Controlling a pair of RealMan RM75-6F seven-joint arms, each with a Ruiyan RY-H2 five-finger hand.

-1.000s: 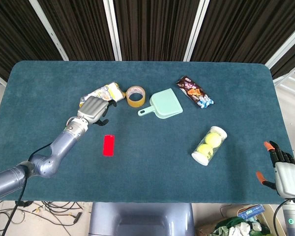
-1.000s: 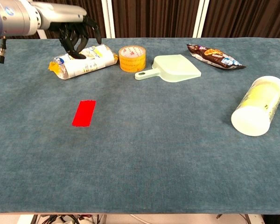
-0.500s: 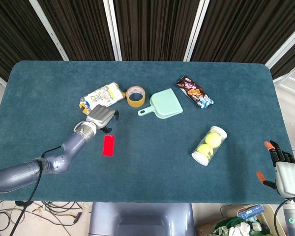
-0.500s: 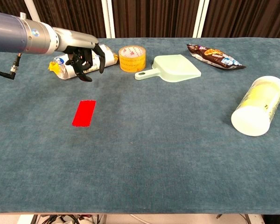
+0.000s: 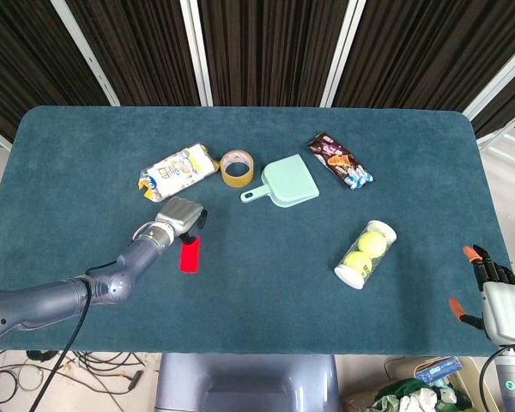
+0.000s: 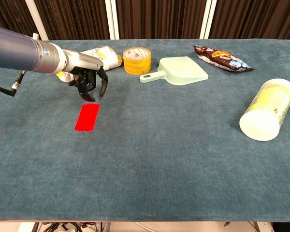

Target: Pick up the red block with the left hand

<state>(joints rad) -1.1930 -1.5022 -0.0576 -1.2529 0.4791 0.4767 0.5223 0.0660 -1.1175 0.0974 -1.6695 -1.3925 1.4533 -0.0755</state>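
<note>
A teal, felt-like table [image 5: 412,154] with rounded corners carries everything. The left arm [image 6: 19,50], smooth grey-blue metal, reaches in low from the left edge. A clear plastic tube of yellow tennis balls [image 5: 366,253] lies on its side toward the right; a pale mint plastic dustpan [image 5: 285,182] sits mid-table, its handle pointing toward a roll of tan tape [image 5: 236,167]. A crinkled white-and-yellow snack bag [image 5: 175,170] and a dark glossy wrapper [image 5: 339,160] lie farther back. The left hand [image 6: 89,79] hangs just above the far end of the flat red block [image 6: 87,116], dark fingers [image 6: 102,87] curled downward and apart, holding nothing. The right hand [image 5: 500,305] waits at the table's right edge, orange-tipped fingers spread.
</note>
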